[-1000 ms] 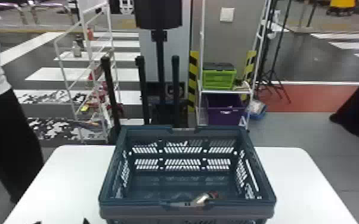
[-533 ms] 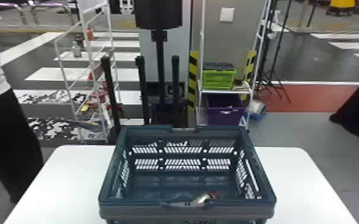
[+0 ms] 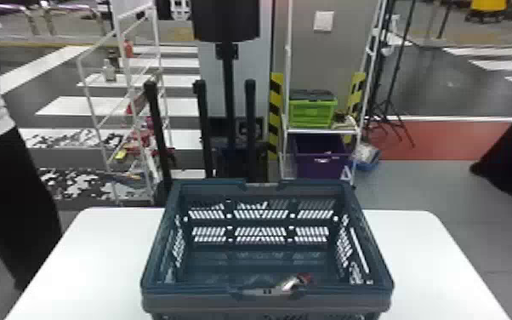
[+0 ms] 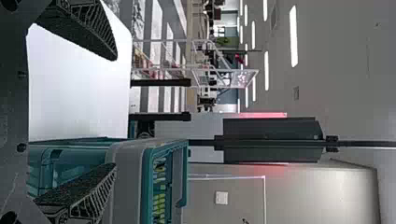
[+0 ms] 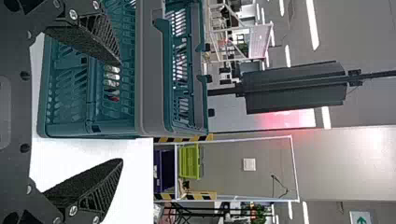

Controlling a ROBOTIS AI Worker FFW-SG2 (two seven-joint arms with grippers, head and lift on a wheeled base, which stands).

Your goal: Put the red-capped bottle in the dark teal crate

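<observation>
Dark teal crate point(image 3: 336, 301) sits with white tabletop point(image 3: 98, 255) extending past left and right edges; red-capped bottle point(image 3: 290, 284) lies inside by near wall, seemingly tilted; head view gives you open top, right wrist view bottle through slots; your left gripper point(image 4: 115, 112) and right gripper point(image 5: 121, 113) spread wide, released

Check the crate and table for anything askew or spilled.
Only the red-capped bottle, lying on its side inside the dark teal crate by the near wall, looks askew; I see no spill or damage.
</observation>
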